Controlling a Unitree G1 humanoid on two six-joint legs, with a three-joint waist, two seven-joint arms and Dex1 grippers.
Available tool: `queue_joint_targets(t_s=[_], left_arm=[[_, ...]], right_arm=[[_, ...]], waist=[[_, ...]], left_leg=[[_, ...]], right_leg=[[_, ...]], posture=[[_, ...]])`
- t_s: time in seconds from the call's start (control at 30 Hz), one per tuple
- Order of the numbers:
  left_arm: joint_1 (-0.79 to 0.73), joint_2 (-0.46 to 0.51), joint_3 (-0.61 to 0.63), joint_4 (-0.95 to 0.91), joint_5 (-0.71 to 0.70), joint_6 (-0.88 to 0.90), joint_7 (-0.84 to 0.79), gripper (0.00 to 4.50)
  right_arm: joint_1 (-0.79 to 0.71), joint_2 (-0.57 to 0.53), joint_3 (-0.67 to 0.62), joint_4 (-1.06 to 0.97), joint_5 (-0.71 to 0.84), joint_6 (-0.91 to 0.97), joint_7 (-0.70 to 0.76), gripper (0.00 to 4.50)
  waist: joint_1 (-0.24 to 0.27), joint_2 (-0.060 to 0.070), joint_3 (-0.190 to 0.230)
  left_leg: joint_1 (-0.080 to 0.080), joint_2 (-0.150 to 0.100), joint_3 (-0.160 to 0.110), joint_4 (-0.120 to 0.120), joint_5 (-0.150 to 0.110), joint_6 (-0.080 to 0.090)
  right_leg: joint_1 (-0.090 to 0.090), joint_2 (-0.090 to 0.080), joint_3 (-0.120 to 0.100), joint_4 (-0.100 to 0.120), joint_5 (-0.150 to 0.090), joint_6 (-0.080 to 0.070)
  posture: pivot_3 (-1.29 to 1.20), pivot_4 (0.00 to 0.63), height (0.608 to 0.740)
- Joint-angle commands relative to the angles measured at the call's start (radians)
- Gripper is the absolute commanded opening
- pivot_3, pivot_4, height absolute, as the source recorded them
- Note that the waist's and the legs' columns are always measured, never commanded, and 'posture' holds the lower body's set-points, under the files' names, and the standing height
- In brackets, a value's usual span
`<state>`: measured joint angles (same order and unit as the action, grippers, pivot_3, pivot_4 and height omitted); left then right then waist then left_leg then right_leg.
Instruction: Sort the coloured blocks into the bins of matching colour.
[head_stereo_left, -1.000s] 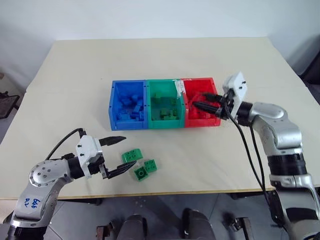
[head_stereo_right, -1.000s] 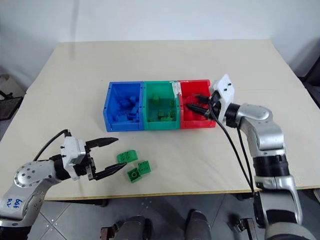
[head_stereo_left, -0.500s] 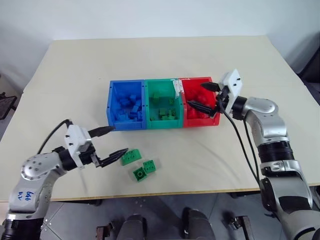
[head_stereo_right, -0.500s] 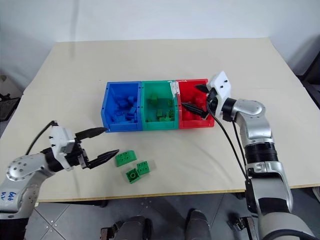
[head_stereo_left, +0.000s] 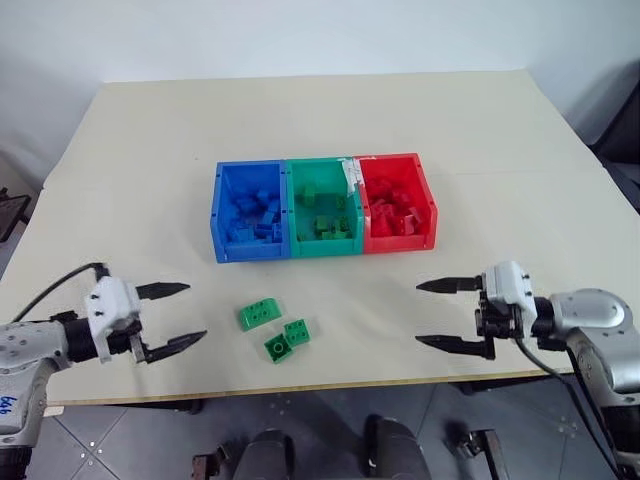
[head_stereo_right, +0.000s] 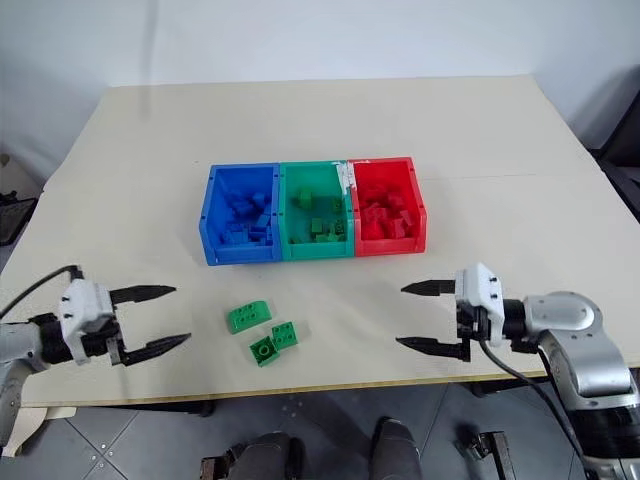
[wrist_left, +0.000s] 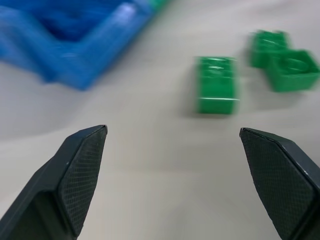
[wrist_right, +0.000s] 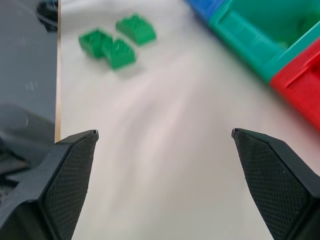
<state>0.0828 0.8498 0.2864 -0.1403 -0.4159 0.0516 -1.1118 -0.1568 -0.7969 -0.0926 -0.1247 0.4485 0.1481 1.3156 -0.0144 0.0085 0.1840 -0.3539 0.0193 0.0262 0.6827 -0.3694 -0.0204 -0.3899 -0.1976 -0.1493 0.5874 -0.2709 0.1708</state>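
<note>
The three joined bins stand mid-table: blue bin (head_stereo_left: 252, 250), green bin (head_stereo_left: 325, 245) and red bin (head_stereo_left: 400, 242), each holding several blocks of its own colour. Three green blocks lie loose on the table in front of the blue and green bins: one (head_stereo_left: 259, 314), a second (head_stereo_left: 297, 330) and a third (head_stereo_left: 279, 346). My left gripper (head_stereo_left: 196, 311) hovers open and empty to the left of them, fingers pointing right. Near the front right edge my right gripper (head_stereo_left: 418, 314) is open and empty, pointing left toward the loose blocks (wrist_right: 136, 29).
The beige table (head_stereo_left: 320, 120) has bare surface behind and beside the bins. Its front edge (head_stereo_left: 330, 385) runs just below both grippers. A white label sticks up on the wall between the green and red bins (head_stereo_left: 352, 178).
My right gripper opened over the red bin, then drew back and down to the front right of the table. My left gripper slid left, away from the green blocks.
</note>
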Motion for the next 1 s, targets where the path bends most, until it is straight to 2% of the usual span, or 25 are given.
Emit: queue_joint_targets(t_s=[0.03, 0.17, 0.23, 0.33, 0.53, 0.63, 0.73, 0.87, 1.0], left_arm=[[-0.042, -0.021, -0.091, -0.175, -0.004, 0.089, 0.061, 4.5], [-0.182, -0.064, -0.313, -0.371, 0.05, 0.369, 0.206, 4.5], [-0.227, -0.028, -0.377, -0.413, 0.089, 0.518, 0.248, 4.5], [-0.312, 0.009, -0.456, -0.458, 0.073, 0.682, 0.239, 4.5], [-0.493, -0.042, -0.608, -0.458, 0.108, 0.838, 0.277, 4.5], [-0.535, -0.069, -0.662, -0.44, 0.14, 0.865, 0.303, 4.5], [-0.572, -0.041, -0.739, -0.414, 0.237, 0.845, 0.326, 4.5], [-0.598, -0.057, -0.755, -0.384, 0.243, 0.835, 0.301, 3.6], [-0.607, -0.074, -0.761, -0.356, 0.25, 0.817, 0.29, 2.22]], right_arm=[[0.023, -0.001, -0.035, -0.035, 0.0, -0.032, -0.03, 4.47], [0.056, -0.013, -0.032, -0.058, -0.005, -0.036, -0.045, 4.47], [0.056, -0.015, -0.03, -0.076, 0.0, -0.023, -0.054, 4.47], [0.05, -0.021, -0.022, -0.105, 0.008, -0.004, -0.06, 4.47], [0.056, -0.025, -0.007, -0.16, 0.008, 0.019, -0.073, 4.47], [0.059, -0.021, -0.005, -0.184, 0.008, 0.03, -0.088, 4.47], [0.073, -0.023, -0.011, -0.22, 0.015, 0.046, -0.104, 4.47], [0.085, -0.038, -0.01, -0.23, 0.005, 0.051, -0.1, 4.5], [0.097, -0.051, -0.017, -0.23, 0.002, 0.047, -0.099, 4.5]], waist=[[0.008, 0.0, 0.0], [0.034, 0.0, 0.0], [0.037, 0.0, 0.0], [0.035, 0.0, 0.0], [0.045, -0.001, 0.0], [0.042, -0.001, 0.0], [0.041, -0.001, 0.0], [0.041, -0.002, 0.001], [0.044, -0.002, 0.0]], left_leg=[[0.0, 0.0, 0.0, 0.0, 0.0, 0.0], [0.0, 0.0, 0.0, 0.002, 0.0, 0.0], [0.0, 0.0, 0.001, 0.003, 0.0, 0.0], [0.001, 0.0, 0.001, 0.002, 0.0, 0.0], [0.0, -0.001, 0.002, 0.003, 0.0, 0.0], [0.0, -0.001, 0.002, 0.003, 0.0, 0.0], [-0.001, -0.001, 0.002, 0.003, 0.0, 0.0], [-0.001, -0.001, 0.002, 0.003, 0.0, 0.0], [-0.001, -0.001, 0.002, 0.003, 0.0, 0.001]], right_leg=[[0.0, 0.0, 0.0, 0.0, 0.0, 0.0], [0.001, 0.0, 0.001, 0.001, 0.0, 0.0], [0.0, 0.0, 0.002, 0.001, 0.0, 0.0], [-0.001, 0.001, 0.003, 0.002, 0.0, 0.0], [-0.001, 0.001, 0.003, 0.001, 0.0, 0.0], [-0.001, 0.001, 0.003, 0.001, 0.0, 0.0], [-0.001, 0.001, 0.003, 0.001, 0.0, 0.0], [-0.001, 0.001, 0.004, 0.001, 0.0, 0.0], [-0.001, 0.001, 0.004, 0.001, 0.0, 0.0]], posture=[[0.0, 0.15, 0.74], [0.0, 0.15, 0.74], [0.0, 0.15, 0.74], [0.0, 0.15, 0.74], [0.0, 0.15, 0.74], [0.0, 0.15, 0.74], [0.0, 0.15, 0.74], [0.0, 0.15, 0.74], [0.0, 0.15, 0.74]])
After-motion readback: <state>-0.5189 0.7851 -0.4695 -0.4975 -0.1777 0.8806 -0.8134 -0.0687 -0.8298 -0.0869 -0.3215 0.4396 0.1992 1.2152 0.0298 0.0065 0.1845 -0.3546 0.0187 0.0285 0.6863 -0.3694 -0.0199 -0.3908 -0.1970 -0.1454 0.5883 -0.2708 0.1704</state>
